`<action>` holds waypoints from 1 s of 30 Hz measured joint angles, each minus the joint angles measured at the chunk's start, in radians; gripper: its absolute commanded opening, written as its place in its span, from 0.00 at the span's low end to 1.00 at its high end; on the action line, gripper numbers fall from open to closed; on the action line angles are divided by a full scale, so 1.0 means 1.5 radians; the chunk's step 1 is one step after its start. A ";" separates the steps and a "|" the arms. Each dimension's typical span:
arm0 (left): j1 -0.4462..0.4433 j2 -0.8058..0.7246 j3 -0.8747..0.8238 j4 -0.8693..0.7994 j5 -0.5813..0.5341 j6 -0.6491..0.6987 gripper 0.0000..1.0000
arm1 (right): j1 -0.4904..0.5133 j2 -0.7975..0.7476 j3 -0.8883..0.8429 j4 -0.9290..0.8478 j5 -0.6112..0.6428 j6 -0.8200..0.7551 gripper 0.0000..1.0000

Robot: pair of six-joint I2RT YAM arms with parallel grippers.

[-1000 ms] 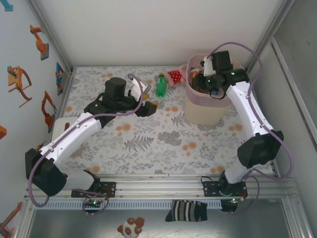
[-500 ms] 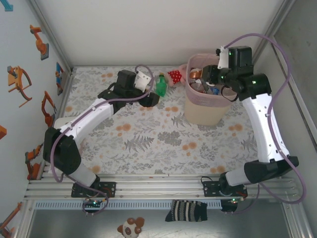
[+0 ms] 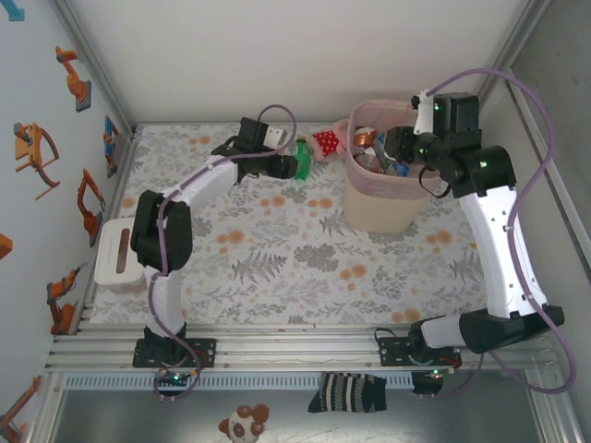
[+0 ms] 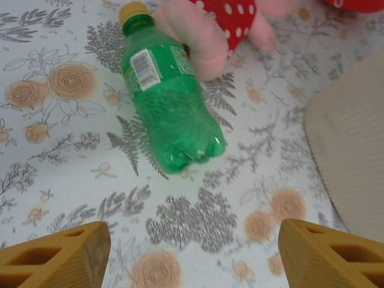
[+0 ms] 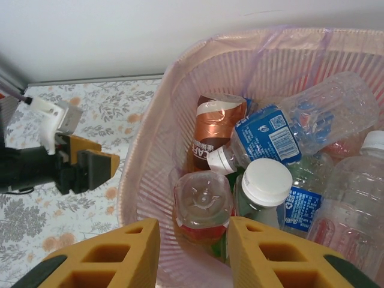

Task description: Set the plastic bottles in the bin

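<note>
green bottle (image 4: 171,108) | lying flat | cap (image 4: 133,9) away from left fingers (image 4: 60,255)

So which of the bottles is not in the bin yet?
The green bottle with the yellow cap, lying on the table beside the soft toy; the others sit inside the pink bin.

Light fell bright and even from above, leaving only soft shadows under my arms (image 3: 212,175). My left wrist view showed the green bottle (image 4: 171,108) slightly soft, my fingertips (image 4: 60,258) sharp.
</note>
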 measured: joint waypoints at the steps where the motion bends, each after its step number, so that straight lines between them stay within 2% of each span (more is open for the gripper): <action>1: 0.001 0.016 0.016 -0.002 0.001 -0.003 0.76 | 0.000 0.000 0.000 0.000 0.000 0.000 0.35; 9: 0.001 0.145 0.153 0.020 -0.002 -0.053 0.85 | 0.000 -0.002 0.000 -0.001 0.009 0.000 0.36; 19: -0.034 0.243 0.228 0.040 -0.105 -0.065 0.87 | 0.000 -0.006 0.000 -0.030 0.010 -0.001 0.38; 24: -0.051 0.275 0.244 0.026 -0.131 -0.066 0.82 | 0.000 -0.012 0.000 -0.035 0.010 0.000 0.38; 30: -0.053 0.283 0.244 0.011 -0.137 -0.069 0.68 | 0.000 -0.028 0.000 -0.035 0.013 0.000 0.38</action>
